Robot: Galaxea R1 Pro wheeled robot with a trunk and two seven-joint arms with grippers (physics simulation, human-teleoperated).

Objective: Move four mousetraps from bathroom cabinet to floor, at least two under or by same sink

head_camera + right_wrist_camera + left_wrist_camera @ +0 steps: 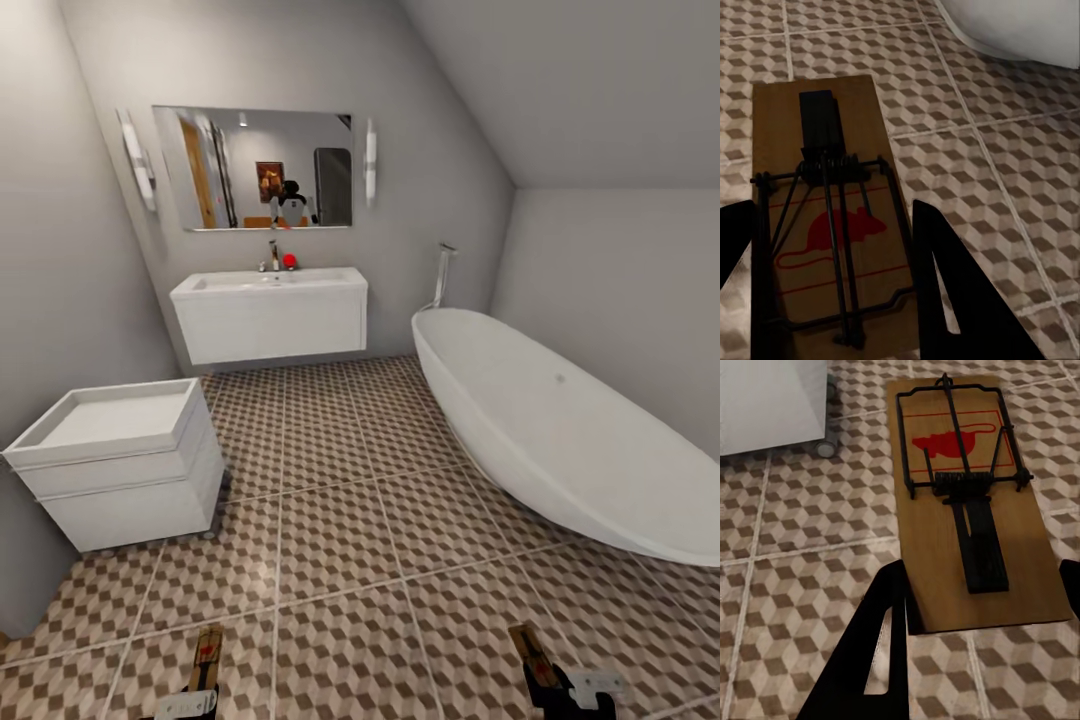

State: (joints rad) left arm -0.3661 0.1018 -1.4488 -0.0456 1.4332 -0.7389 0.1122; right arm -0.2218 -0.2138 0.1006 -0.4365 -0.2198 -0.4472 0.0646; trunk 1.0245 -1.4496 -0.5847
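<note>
Here, nearest to us, our left gripper (979, 607) has its jaws closed on the end of a mousetrap (971, 502), the black fingers (874, 660) flanking the wooden board; its wire bar and red mouse mark point away from the wrist. In the head view this left mousetrap (206, 655) shows at the bottom edge, held over the bathroom floor (340, 540) with its cube-patterned tiles. Whether it touches the tiles we cannot tell.

Likewise, our right gripper (832, 285) has its jaws clamped on a second mousetrap (825, 217), one finger (945, 285) on each long side of the board, near the end with the red mouse print. In the head view the right mousetrap (532, 655) sits low at the right, also over the patterned floor.

Further off on the left stands a white drawer unit (125, 465) on small wheels. To the right lies a long white bathtub (560, 430). Against the far wall hangs a white sink vanity (270, 310) with a faucet (272, 256) and a small red object (289, 261) beside it, and above it a mirror (255, 168) flanked by two wall lamps.
</note>
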